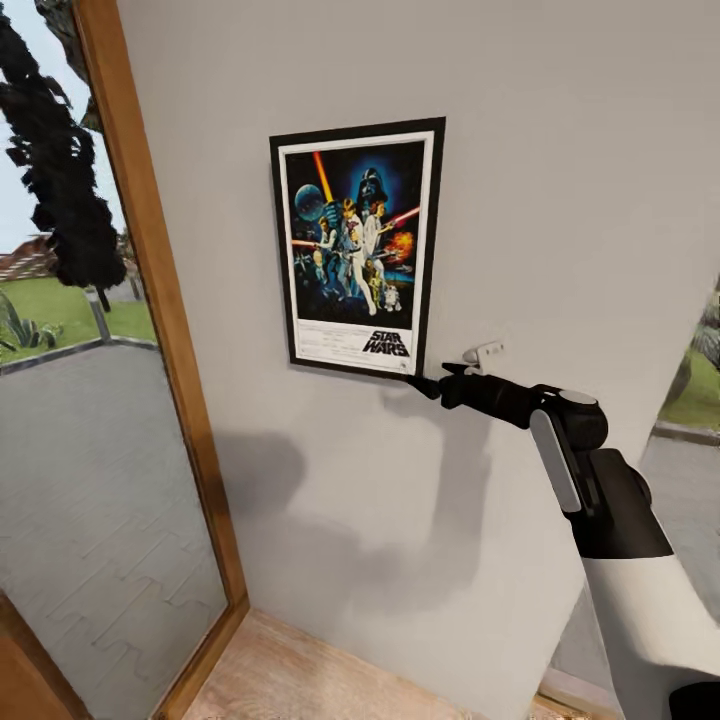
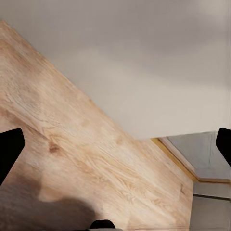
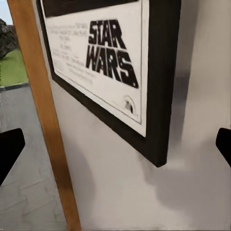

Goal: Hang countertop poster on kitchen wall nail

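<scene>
The poster [image 1: 355, 245] hangs upright and flat against the white wall, its black frame slightly tilted in the head view. My right gripper [image 1: 428, 386] is just below and right of its lower right corner. In the right wrist view that corner [image 3: 159, 154] with the "STAR WARS" logo lies close ahead, and the right gripper [image 3: 115, 149] is open, its fingers [image 3: 9, 154] wide apart with nothing held. My left gripper [image 2: 115, 144] is open over the wooden floor [image 2: 86, 159]. The wall nail is hidden, and the kitchen countertop is out of view.
A tall glass door with a wooden frame [image 1: 150, 300] stands left of the poster. A small white wall fitting [image 1: 483, 355] sits just above my right wrist. Wood flooring [image 1: 300, 670] meets the wall below. Another window [image 1: 695, 400] lies at the right edge.
</scene>
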You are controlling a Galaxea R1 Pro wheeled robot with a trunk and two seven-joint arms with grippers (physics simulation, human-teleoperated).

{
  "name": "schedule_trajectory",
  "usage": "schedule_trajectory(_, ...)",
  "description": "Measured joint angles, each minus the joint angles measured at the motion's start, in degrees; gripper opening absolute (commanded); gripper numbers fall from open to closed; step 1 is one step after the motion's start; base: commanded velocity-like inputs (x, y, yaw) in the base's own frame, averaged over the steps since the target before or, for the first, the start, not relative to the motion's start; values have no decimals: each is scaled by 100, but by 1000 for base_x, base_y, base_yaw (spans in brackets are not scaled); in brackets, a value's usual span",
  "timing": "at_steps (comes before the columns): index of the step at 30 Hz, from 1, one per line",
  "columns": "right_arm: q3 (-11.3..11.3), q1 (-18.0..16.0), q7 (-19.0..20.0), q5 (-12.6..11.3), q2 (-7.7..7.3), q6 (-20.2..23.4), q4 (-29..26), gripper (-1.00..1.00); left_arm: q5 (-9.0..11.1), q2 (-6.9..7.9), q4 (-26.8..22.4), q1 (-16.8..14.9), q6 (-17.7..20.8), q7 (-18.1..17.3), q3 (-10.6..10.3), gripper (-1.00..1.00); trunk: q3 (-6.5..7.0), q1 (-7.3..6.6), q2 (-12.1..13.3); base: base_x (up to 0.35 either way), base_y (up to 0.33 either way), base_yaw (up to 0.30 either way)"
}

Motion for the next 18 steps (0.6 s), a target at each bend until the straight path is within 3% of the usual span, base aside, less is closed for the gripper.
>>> schedule_trajectory(4,-11,39,33,-23,-4,9,-8,100,0,-1,-1,0,0,1,0,100,0,0,0,-340,-1,0)
schedule_trajectory(9,-96,463,133,-501,-39,20,-1,100,0,0,-1,0,0,-3,0,100,0,0,0,-340,0,0)
schedule_trajectory(10,-221,677,222,-678,-47,15,13,100,0,0,0,0,0,-4,0,100,-1,0,0,-340,0,0)
schedule_trajectory(12,-385,953,341,-813,-53,4,23,100,0,1,-1,0,0,-4,0,100,-1,0,0,-338,0,0)
schedule_trajectory(18,-754,2022,901,-993,-72,-289,180,100,0,1,-2,0,0,-4,-4,100,-1,-2,-1,-170,0,0)
